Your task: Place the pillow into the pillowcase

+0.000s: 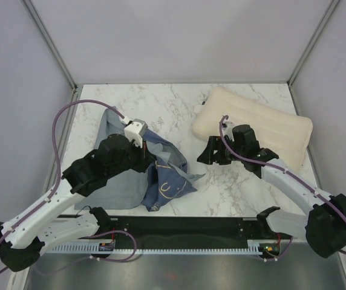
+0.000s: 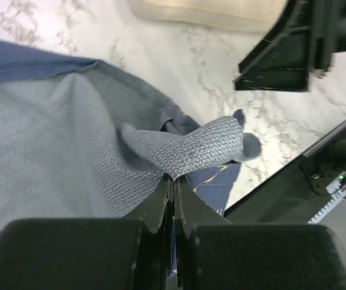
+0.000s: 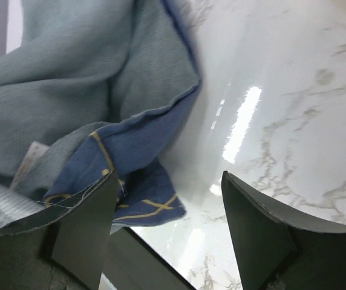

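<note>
Across the marble counter (image 1: 173,103), the dark blue pillowcase (image 1: 167,181) is lying crumpled on the left half while the cream pillow (image 1: 264,121) is lying well apart at the far right, wholly outside it, so the work is probably sitting at opening the case. The left fingers (image 2: 173,187) are pinching a fold of its paler inner side, and the right fingers (image 1: 214,156) are hanging spread and empty just beside the pillow's near-left edge. The next move is likely calling for spreading the mouth toward the bare marble between them.
</note>
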You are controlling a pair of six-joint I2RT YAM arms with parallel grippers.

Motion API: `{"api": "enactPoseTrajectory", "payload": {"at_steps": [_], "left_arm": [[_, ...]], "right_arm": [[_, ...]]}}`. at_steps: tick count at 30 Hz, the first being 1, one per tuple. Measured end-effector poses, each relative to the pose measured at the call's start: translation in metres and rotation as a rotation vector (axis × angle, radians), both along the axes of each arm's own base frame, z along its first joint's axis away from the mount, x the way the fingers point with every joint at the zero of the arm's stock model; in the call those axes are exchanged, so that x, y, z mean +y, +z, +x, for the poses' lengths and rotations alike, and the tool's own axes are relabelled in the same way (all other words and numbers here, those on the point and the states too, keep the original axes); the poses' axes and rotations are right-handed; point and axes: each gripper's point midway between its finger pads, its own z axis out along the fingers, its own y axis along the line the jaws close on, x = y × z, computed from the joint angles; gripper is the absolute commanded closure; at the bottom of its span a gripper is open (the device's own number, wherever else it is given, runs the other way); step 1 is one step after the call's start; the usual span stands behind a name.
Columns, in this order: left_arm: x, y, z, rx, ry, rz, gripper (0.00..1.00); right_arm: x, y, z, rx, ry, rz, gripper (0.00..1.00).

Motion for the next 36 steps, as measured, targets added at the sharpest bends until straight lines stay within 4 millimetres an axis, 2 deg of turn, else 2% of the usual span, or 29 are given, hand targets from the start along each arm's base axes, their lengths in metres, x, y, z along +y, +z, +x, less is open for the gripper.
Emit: {"api": "enactPoseTrajectory", "payload": {"at_steps": [3,6,10,13,16,21,31,36], "left_arm": [[0.011,-0.023,0.008,0.053,0.049,0.054,0.98],[0.015,-0.038,0.008,0.094,0.061,0.096,0.98],[0.018,-0.041,0.01,0.103,0.075,0.104,0.98],[0.023,-0.041,0.014,0.105,0.097,0.106,0.98],[0.029,-0.042,0.018,0.108,0.124,0.109,0.98],[0.041,-0.044,0.024,0.119,0.172,0.117,0.98],[0.055,-0.044,0.027,0.125,0.22,0.116,0.98],[0.057,-0.044,0.027,0.128,0.221,0.114,0.98]], "right_arm": [[0.019,0.003,-0.012,-0.007,0.081,0.025,0.2],[0.037,-0.004,-0.024,0.017,0.146,0.03,0.2],[0.052,-0.024,-0.038,0.071,0.19,0.027,0.2],[0.053,-0.039,-0.046,0.116,0.191,0.019,0.21],[0.051,-0.041,-0.048,0.123,0.188,0.016,0.2],[0.047,-0.027,-0.049,0.066,0.191,0.024,0.2],[0.032,0.017,-0.052,-0.194,0.199,0.058,0.18],[0.032,0.016,-0.056,-0.261,0.259,0.056,0.18]]}}
